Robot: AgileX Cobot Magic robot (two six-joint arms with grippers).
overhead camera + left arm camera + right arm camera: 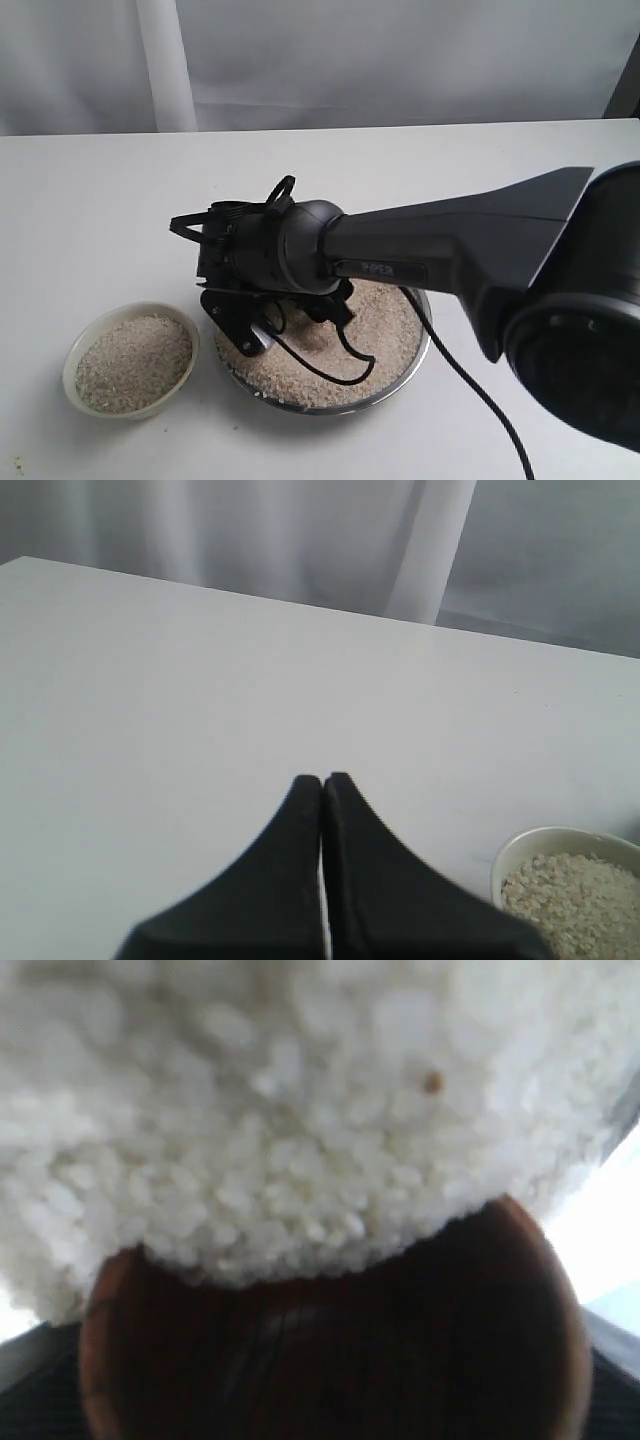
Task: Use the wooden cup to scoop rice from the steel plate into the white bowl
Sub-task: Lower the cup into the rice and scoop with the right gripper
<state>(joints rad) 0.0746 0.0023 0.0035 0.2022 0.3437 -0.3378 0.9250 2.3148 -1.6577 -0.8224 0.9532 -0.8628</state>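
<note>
The steel plate [412, 368] sits at centre, heaped with rice [385, 320]. My right gripper [240, 325] reaches across and points down into the plate's left side. It is shut on the wooden cup [330, 1360], which the wrist hides in the exterior view. In the right wrist view the cup's dark mouth lies against the rice [300, 1110], and grains sit over its far rim. The white bowl [130, 308] stands left of the plate, holding rice [135, 362]. My left gripper [322, 778] is shut on nothing, over bare table beside the bowl [510, 855].
The right arm's black cable [470, 385] trails over the plate's rim and down to the front edge. A few loose grains [16, 464] lie at the front left. White curtains [300, 60] hang behind the table's far edge.
</note>
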